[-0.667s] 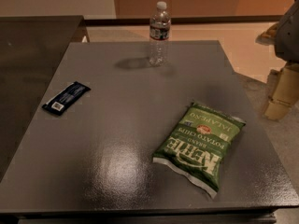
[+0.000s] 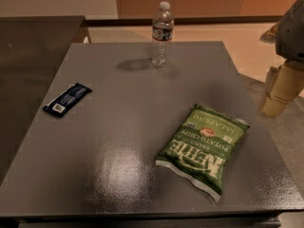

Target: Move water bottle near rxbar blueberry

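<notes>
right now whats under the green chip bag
The Kettle jalapeño chip bag lies flat on the grey table, and tabletop shows along all its edges. The spot directly beneath is covered by the bag. The gripper hangs beyond the table's right side, apart from the bag.

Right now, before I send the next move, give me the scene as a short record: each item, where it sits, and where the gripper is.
table: dark grey top, carries three items
water bottle: upright, cap on, at the far edge, slightly right of middle
rxbar blueberry: lying flat near the left edge
chip bag: green, lying flat on the near right part
gripper: beyond the table's right edge, touching none of the items
bottle to bar: well apart, move not yet done
</notes>
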You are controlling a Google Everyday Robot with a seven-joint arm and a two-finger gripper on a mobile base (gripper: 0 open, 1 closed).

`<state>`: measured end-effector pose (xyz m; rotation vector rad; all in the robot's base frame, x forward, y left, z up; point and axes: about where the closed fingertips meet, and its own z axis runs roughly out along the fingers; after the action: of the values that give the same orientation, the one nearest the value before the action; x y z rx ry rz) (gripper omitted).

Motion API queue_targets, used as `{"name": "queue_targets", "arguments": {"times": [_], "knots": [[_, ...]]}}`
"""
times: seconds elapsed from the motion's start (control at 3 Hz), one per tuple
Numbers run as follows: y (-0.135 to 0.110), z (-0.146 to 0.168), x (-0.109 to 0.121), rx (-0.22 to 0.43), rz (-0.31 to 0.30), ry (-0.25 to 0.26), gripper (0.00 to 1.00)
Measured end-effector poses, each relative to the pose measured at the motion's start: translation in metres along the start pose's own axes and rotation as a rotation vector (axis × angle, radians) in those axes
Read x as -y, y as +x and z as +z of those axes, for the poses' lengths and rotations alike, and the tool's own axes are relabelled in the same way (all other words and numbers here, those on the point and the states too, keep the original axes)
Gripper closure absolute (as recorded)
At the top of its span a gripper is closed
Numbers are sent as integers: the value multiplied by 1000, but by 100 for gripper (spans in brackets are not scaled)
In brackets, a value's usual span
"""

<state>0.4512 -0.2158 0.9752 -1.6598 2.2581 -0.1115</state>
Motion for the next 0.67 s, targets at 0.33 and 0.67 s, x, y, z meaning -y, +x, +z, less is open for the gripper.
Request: {"name": "queue_targets", "arguments": {"times": [0.33, 0.67], "knots": [[-6, 14, 26, 7, 67, 19, 0], [-13, 32, 60, 59, 134, 32, 0]]}}
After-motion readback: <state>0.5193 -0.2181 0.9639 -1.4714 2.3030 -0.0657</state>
